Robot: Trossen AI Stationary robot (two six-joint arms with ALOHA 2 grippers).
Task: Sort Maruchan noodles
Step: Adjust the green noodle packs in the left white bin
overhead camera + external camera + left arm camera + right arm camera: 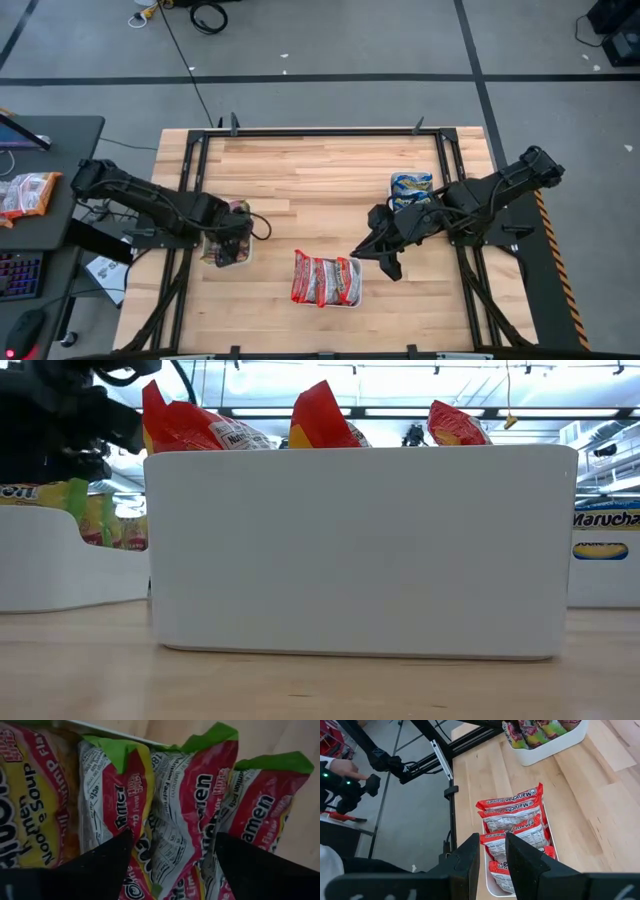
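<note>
Left tray mostly hidden beneath the left gripper
</note>
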